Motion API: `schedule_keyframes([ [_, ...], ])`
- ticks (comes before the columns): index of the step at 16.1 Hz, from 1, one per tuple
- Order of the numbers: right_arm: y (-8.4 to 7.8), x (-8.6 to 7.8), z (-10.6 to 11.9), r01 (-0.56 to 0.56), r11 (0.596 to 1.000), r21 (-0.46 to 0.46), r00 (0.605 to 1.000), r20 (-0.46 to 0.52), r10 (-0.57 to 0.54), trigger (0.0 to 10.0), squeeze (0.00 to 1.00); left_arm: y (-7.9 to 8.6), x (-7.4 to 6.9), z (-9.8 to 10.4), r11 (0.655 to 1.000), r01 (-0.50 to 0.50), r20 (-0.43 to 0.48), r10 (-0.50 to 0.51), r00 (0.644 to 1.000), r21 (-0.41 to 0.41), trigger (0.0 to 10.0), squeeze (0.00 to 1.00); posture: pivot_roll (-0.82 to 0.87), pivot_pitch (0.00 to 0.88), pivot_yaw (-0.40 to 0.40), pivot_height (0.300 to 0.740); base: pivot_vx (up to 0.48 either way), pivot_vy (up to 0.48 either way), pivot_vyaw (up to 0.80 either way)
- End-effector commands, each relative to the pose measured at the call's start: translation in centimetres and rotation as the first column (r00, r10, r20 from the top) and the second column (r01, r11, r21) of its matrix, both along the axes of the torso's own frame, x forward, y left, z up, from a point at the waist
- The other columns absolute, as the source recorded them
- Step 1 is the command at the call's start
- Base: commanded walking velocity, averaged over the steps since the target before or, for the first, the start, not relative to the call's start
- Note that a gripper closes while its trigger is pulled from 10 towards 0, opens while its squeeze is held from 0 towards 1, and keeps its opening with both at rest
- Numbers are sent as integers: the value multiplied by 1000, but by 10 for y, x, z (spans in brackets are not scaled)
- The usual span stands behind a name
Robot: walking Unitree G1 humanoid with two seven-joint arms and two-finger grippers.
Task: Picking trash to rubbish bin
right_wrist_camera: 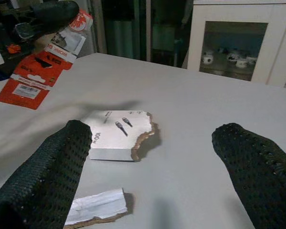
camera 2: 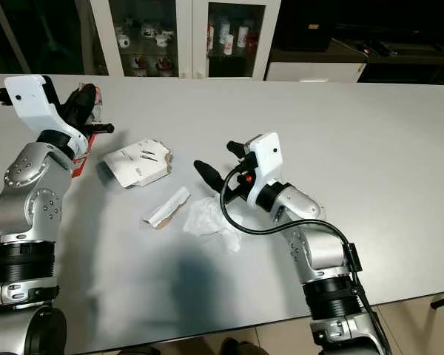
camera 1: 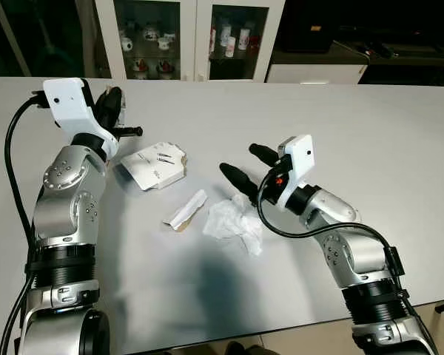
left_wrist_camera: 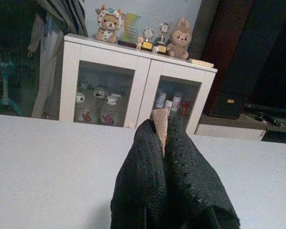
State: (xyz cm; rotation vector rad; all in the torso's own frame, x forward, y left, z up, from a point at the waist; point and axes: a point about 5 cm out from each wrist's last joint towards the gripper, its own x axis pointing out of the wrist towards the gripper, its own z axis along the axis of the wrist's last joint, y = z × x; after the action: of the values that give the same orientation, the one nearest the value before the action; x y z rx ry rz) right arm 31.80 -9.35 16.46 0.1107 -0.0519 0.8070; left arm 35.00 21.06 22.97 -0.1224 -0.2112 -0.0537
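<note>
Three scraps of trash on the white table [camera 1: 370, 148], taken from the torn white cardboard box piece [camera 1: 155, 165] as landmark: a narrow torn cardboard strip [camera 1: 186, 210] just below and to its right, nearer the robot; a crumpled white tissue [camera 1: 234, 220] further right again, beside that strip.

Right gripper [camera 1: 244, 164] low over the table to the right of the box piece, fingers spread wide apart, nothing between them, near finger just above the tissue. Pointed toward the box piece and strip, probably lined up to close on the next scrap, most likely the tissue directly beneath.

Left gripper [camera 1: 118, 111] raised to the left of the box piece, above the table, fingers [left_wrist_camera: 145, 157] pressed together on a thin bit of cardboard trash [left_wrist_camera: 159, 129], a pale edge poking out between the tips. Held up off the surface, presumably to keep the piece secure until carried away.

Red-and-white packaging card [camera 2: 85, 148] hanging above the table just left of the box piece, held in the left gripper.

Glass-fronted white cabinet [camera 1: 192, 37] with mugs beyond the far table edge, behind the box piece. Rubbish bin location not possible to tell.
</note>
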Motion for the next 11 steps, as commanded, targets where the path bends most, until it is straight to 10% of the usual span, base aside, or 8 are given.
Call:
schedule_keyframes([
  [1, 2, 2, 3, -6, 1000, 23, 1000, -9, 6, 10000, 1000, -3, 2, 0, 1000, 4, -1, -4, 1000, 5, 10000, 0, 13, 55, -105, 740, 0, 0, 0],
  [7, 25, 1, 2, -105, 994, 11, 995, 0, 105, 10000, 1000, -5, 1, -1, 1000, 8, 6, -8, 1000, 14, 10000, 0, 22, 33, -107, 740, 0, 0, 0],
  [8, 27, 2, -6, -114, 993, -30, 993, -17, 114, 10000, 0, -7, 1, -1, 1000, 11, 6, -12, 1000, 16, 10000, 0, 24, 34, -110, 740, 0, 0, 0],
  [11, 25, 7, -28, -99, 990, -96, 990, -105, 89, 10000, 0, -12, 1, -2, 1000, 22, 3, -22, 1000, 16, 10000, 0, 27, 47, -120, 740, 0, 0, 0],
])
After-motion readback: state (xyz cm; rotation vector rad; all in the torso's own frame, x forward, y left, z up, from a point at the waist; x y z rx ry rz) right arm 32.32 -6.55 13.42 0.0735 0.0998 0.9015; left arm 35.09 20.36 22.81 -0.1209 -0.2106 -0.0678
